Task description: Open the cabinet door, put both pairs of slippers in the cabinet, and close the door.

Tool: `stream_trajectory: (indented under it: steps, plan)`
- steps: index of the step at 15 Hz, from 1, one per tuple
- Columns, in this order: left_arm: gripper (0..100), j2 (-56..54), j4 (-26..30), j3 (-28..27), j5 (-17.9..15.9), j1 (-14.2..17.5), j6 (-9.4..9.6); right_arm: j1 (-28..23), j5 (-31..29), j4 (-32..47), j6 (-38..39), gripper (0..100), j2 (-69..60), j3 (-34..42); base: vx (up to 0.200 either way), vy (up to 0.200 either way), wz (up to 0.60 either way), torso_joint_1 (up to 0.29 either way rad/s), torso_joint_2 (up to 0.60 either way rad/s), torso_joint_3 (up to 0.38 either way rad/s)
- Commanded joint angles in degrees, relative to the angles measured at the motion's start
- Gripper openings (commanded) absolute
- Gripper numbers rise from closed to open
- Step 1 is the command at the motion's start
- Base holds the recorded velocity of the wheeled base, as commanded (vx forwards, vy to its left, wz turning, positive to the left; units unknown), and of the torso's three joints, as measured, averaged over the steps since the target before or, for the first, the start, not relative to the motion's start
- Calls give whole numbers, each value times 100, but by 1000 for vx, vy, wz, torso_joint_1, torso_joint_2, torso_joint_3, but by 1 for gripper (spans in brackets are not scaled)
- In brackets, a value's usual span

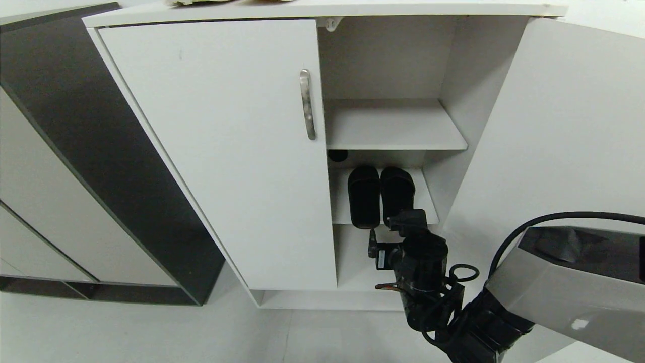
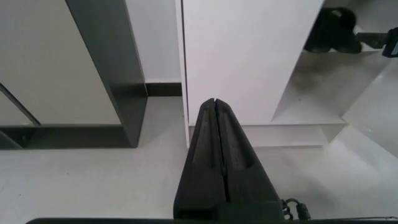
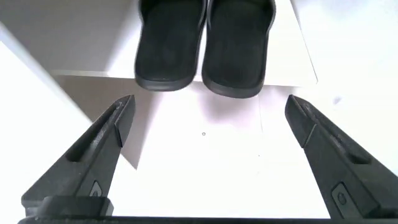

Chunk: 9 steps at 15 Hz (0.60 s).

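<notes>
Cabinet point(image 1: 352, 9): left door point(image 1: 216, 151) shut, metal handle point(image 1: 307, 103) upright at its inner edge; right door point(image 1: 554, 126) swung wide open. Upper shelf point(image 1: 393, 126) bare. One pair of black slippers point(image 1: 365, 196) lies side by side on the middle shelf point(image 1: 427, 201) in the open right half, close against the shut door's edge, near ends jutting a little past the shelf front. A small dark shape sits at the back of that shelf, behind the door edge; what it is cannot be told. Right arm slants in from outside the cabinet's open side, forearm aimed into the open half, wrist level. Right gripper point(image 3: 209, 109) sits just below and in front of the slippers, at the mouth of the bottom compartment, fingers point(image 3: 115, 124) spread wide, nothing between them, not touching slippers or shelf. Left gripper point(image 2: 214, 102) hangs low before the cabinet, above the floor point(image 2: 93, 180), pointing at the foot of the shut door, fingers pressed together, empty. A dark-edged panel point(image 1: 101, 151) stands beside the cabinet on its shut-door side.
</notes>
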Motion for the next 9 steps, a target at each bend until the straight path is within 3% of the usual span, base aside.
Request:
stream_trajectory:
  steps: [1,9]
  plan:
    - [0,-1,-4,0,10,1,-5,-3,-3,-24,0,100,-43,9,0,0,0,0,0,0]
    - [0,-1,-4,0,-8,1,4,-3,-3,-33,-9,100,-113,88,0,0,0,0,0,0]
